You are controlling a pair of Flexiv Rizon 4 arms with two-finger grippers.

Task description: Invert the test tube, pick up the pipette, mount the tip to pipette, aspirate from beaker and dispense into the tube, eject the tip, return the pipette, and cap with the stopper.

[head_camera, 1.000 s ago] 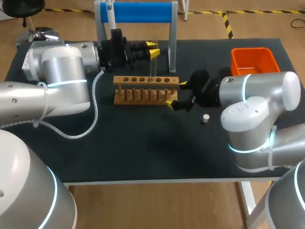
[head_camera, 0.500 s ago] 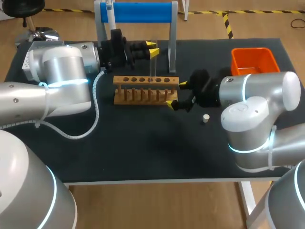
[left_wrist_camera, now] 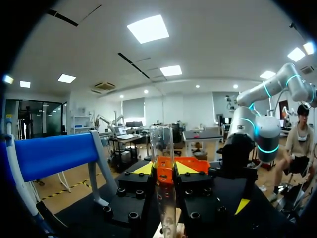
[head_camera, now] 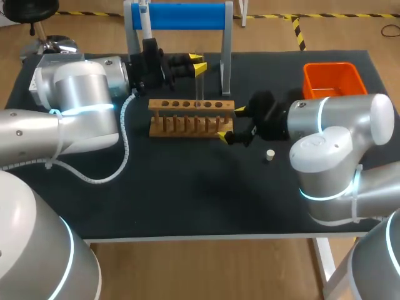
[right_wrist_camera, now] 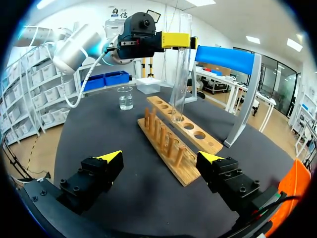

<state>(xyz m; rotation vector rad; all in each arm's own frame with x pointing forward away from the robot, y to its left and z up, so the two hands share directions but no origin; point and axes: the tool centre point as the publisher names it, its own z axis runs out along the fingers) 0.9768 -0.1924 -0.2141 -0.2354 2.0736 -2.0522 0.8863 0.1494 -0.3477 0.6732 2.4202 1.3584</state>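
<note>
- The test tube (right_wrist_camera: 181, 64) stood upright with its long axis straight up and down. Its lower end came down to the row of holes in the wooden rack (head_camera: 190, 117). I honestly couldn't tell whether it sat in a hole or just above one, or which end was the mouth.
- The tube was toward the rack's right end, at the back of the table (head_camera: 187, 194), in front of the blue-topped stand (head_camera: 178, 15).
- Compared with a second earlier, barely anything was different. The left gripper (head_camera: 197, 62) had slid a touch toward the head view's left, and the tube looked about as upright as before. The right arm and the rest hadn't budged.
- The left gripper's yellow fingers (right_wrist_camera: 176, 39) were clamped on the tube near its upper part, one on each side. The gap between them was narrow, just the tube's width.
- The right gripper (right_wrist_camera: 159, 159) was spread wide and held nothing. It sat low by the rack's right end, and that end lay ahead between the fingers with no contact I could see.
- A small stopper (head_camera: 270, 154) lay on the table just on the near side of the right gripper.
- The glass beaker (right_wrist_camera: 126, 97) stood beyond the rack's far end, and an orange bin (head_camera: 333, 78) was at the back right.
</note>
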